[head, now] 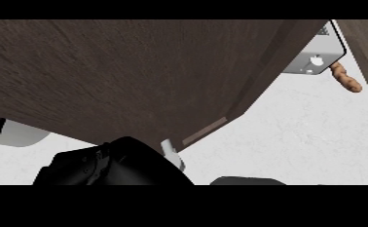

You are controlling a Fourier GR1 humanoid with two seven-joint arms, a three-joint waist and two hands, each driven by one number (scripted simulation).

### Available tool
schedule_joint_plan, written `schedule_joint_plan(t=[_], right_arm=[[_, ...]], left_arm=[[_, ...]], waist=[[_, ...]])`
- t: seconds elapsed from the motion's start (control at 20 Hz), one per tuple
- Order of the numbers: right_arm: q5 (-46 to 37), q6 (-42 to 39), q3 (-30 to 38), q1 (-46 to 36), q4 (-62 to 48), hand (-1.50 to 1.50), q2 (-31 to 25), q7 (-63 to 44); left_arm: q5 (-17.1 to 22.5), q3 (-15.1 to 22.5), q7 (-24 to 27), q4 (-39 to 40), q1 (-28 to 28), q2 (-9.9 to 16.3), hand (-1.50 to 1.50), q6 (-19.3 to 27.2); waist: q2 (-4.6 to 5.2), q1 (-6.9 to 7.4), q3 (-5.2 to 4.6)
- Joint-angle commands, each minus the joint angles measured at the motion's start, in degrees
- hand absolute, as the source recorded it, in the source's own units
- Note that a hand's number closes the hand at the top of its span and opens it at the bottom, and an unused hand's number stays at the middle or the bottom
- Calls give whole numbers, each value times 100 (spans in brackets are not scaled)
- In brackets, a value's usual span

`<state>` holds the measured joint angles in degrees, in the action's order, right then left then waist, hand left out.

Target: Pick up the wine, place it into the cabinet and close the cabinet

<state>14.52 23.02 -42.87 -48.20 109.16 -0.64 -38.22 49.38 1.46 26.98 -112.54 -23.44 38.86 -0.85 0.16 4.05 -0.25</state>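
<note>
Head view: dark wood cabinet door [137, 75] fills frame above black hand [108, 167].

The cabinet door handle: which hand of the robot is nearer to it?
Left. The left hand is right beside the handle, at the cabinet door. The right hand barely shows, further right.

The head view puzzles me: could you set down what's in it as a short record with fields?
Largest thing: dark brown wooden cabinet door, filling the upper left
Door handle: silver, at the door's lower edge
Left robot hand: black, at the bottom, by the door handle; finger pose cannot be told
Right robot hand: only a dark sliver at the lower edge
Counter: white
Far right: a grey boxy object and a brown lumpy item
Wine: not visible
</note>
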Motion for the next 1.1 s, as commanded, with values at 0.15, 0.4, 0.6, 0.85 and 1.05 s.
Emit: schedule_joint_plan(t=[0.15,0.4,0.6,0.85,1.05], right_arm=[[1070,269,698,-2031,-2151,150,62,583],[2403,-796,1080,-2364,-3239,150,63,944],[3424,-2109,927,-2404,-3737,150,63,610],[3641,-2705,1531,-2565,-5283,150,64,1230],[2873,-2430,1569,-2847,-6022,150,64,2273]], left_arm=[[476,-584,-193,98,-59,315,-150,-528],[710,-835,-414,201,82,456,-150,-644],[638,-849,-368,233,316,405,-150,-559],[894,-1171,-650,75,120,477,-150,-508],[968,-1333,-668,337,219,445,-150,-648]], waist=[[27,178,0],[90,176,9],[129,173,7],[76,43,18],[61,-74,15]])
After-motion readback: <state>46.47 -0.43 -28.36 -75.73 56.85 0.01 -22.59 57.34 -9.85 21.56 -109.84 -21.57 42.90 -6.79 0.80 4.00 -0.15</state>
